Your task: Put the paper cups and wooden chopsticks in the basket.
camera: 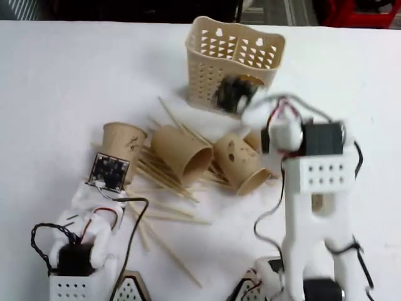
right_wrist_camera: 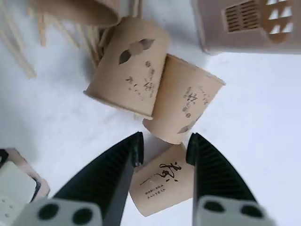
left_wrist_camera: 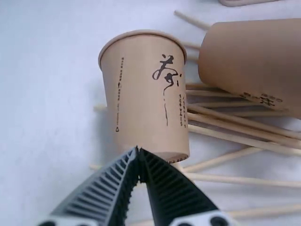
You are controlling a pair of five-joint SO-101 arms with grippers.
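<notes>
My left gripper (left_wrist_camera: 138, 151) is shut with nothing in it, its tips right at the near end of a tan paper cup (left_wrist_camera: 143, 94) with dark writing. That cup (camera: 122, 147) sits at the left end of the pile, just beyond my left arm (camera: 94, 210). My right gripper (right_wrist_camera: 163, 141) is open and straddles a cup (right_wrist_camera: 162, 181) lying on its side. Two more cups (right_wrist_camera: 129, 70) (right_wrist_camera: 183, 101) lie beyond it. Wooden chopsticks (camera: 166, 182) are scattered under and around the cups. The cream basket (camera: 207, 69) stands at the back.
Another cup (camera: 182, 153) lies on its side in the middle of the pile. My right arm (camera: 316, 188) rises over the right side of the table. A blurred dark shape (camera: 233, 94) is in front of the basket. Open tabletop lies far left and far right.
</notes>
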